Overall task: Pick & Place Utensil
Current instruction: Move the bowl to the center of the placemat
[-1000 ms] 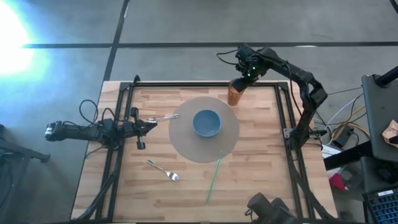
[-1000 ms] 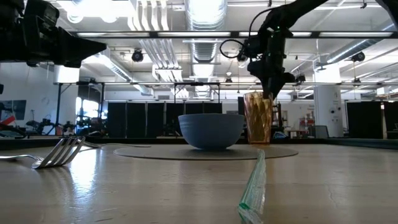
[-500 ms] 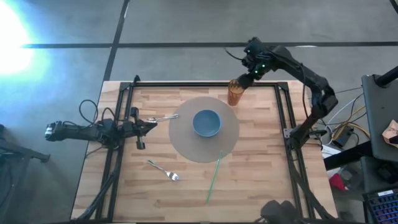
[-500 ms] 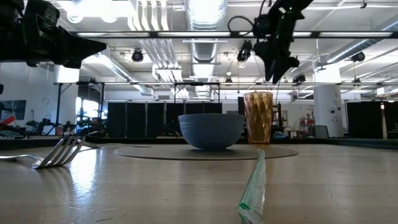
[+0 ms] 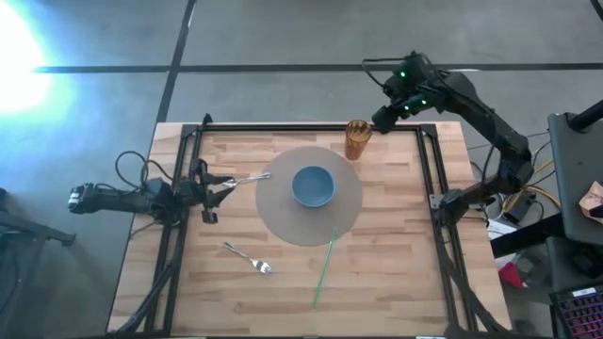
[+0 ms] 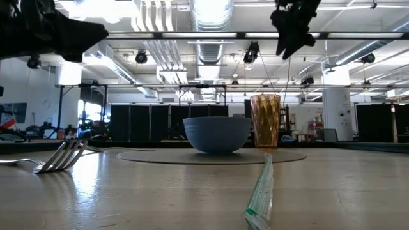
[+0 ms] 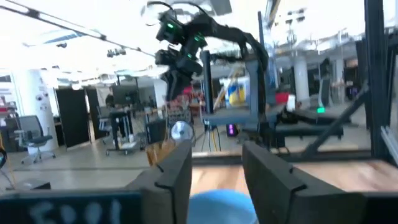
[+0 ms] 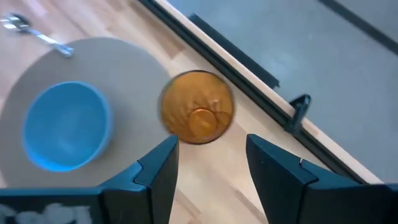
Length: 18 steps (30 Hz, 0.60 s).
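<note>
On the wooden tabletop (image 5: 396,235) a round grey mat (image 5: 309,195) carries a blue bowl (image 5: 313,185), and from above the bowl looks to have nothing in it. Just beyond the mat's far right edge stands an amber tumbler (image 5: 357,138), upright, and the right wrist view, looking down into it, shows only its own base. The right hand (image 5: 384,117) hangs in the air above and a little past the tumbler, near the far rail of the tabletop, its fingers (image 8: 158,171) spread apart with nothing between them. The left hand (image 5: 222,185) hangs in the air at the left side of the tabletop, pointing toward the mat; its fingers (image 7: 177,171) stand apart, and the spoon (image 5: 247,177) lies on the tabletop below its tip, bowl end touching the mat's left edge. A fork (image 5: 250,257) lies on the bare wood nearer the front, left of centre, well apart from both hands. A green straw (image 5: 323,268) lies slantwise, one end on the mat's front edge and the rest running out toward the front.
</note>
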Tool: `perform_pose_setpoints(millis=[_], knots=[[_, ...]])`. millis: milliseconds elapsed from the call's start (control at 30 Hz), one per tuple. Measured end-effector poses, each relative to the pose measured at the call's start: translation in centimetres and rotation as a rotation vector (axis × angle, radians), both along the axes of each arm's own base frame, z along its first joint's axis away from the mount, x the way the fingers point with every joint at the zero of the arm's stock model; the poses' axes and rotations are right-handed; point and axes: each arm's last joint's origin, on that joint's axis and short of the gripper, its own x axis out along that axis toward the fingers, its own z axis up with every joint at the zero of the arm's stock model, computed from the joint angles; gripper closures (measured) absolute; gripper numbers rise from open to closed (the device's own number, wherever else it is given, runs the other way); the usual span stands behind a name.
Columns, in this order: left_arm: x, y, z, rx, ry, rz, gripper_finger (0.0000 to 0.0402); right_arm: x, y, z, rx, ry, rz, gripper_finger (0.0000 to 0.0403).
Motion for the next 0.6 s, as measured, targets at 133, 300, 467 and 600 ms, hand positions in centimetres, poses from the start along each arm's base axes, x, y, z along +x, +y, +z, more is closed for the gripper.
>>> perform_pose_setpoints(millis=[133, 300, 467, 600], knots=[[-0.1, 0.0, 0.3, -0.004, -0.033, -0.001, 0.0249, -0.1, 2.5, 1.0, -0.037, -0.041, 0.072, 0.0218], [0.1, 0.0, 0.8, -0.022, -0.055, -0.01, 0.025, 0.4, 5.5, 1.4, -0.098, -0.125, 0.184, 0.0218], [0.7, -0.1, 1.3, -0.037, -0.012, -0.018, 0.025, 1.1, 7.8, 0.5, -0.152, -0.212, 0.29, 0.022], [1.7, -0.2, 2.3, -0.044, 0.029, -0.019, 0.025, 1.3, 9.2, -1.4, -0.165, -0.247, 0.352, 0.0225]])
